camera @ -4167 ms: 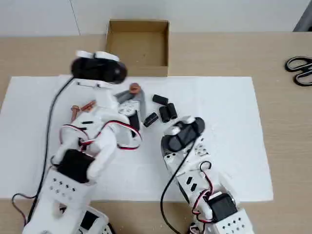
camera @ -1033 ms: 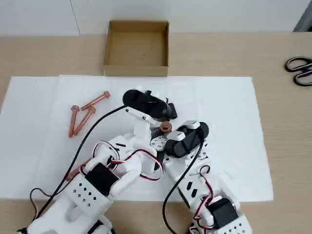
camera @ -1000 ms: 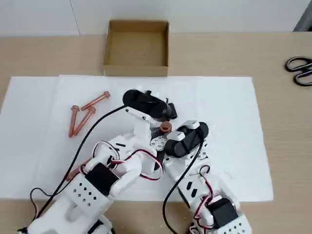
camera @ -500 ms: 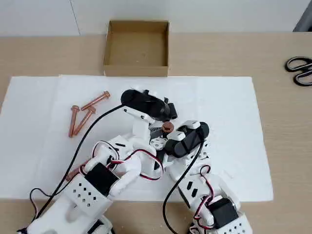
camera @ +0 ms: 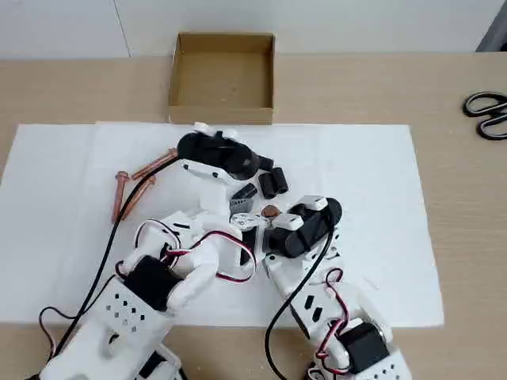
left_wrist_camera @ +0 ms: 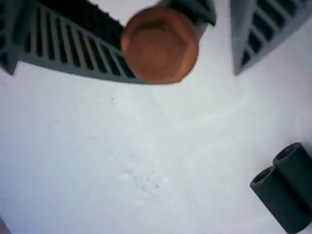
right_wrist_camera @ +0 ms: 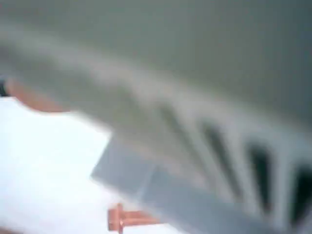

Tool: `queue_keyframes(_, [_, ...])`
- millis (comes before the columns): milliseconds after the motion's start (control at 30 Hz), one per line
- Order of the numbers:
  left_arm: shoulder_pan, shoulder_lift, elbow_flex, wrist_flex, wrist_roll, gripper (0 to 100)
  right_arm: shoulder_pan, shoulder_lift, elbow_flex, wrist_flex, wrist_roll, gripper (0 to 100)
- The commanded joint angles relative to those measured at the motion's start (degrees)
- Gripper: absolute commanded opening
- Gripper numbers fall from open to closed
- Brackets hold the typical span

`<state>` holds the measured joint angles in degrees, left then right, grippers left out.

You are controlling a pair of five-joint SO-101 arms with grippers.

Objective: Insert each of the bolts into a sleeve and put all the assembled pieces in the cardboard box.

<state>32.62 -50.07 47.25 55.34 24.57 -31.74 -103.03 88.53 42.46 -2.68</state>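
Currently: copper-coloured hex-head bolt point(left_wrist_camera: 159, 45) sits between the spread jaws of left gripper point(left_wrist_camera: 195, 68), touching one only. Right gripper point(camera: 273, 223) beside it; grip state cannot be told. Black cylindrical sleeves point(camera: 273, 184) lie near; brown cardboard box point(camera: 222, 115) well apart.

bolts point(camera: 119, 194): four
sleeves point(camera: 268, 186): four in sight
cardboard box point(camera: 223, 115): one
scissors point(camera: 487, 113): one pair
arms point(camera: 170, 261): two
white sheet point(camera: 372, 198): one
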Motion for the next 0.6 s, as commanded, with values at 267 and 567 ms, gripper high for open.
queue_keyframes(267, [-6.8, -0.3, -10.2, 10.7, -0.2, 27, 0.1, -0.8, -3.0, 0.0, 0.6, 0.4])
queue_keyframes(567, [-24.4, -0.3, -20.4, 28.9, -5.4, 27, 8.0, -0.5, -3.8, 3.4, 0.7, 0.3])
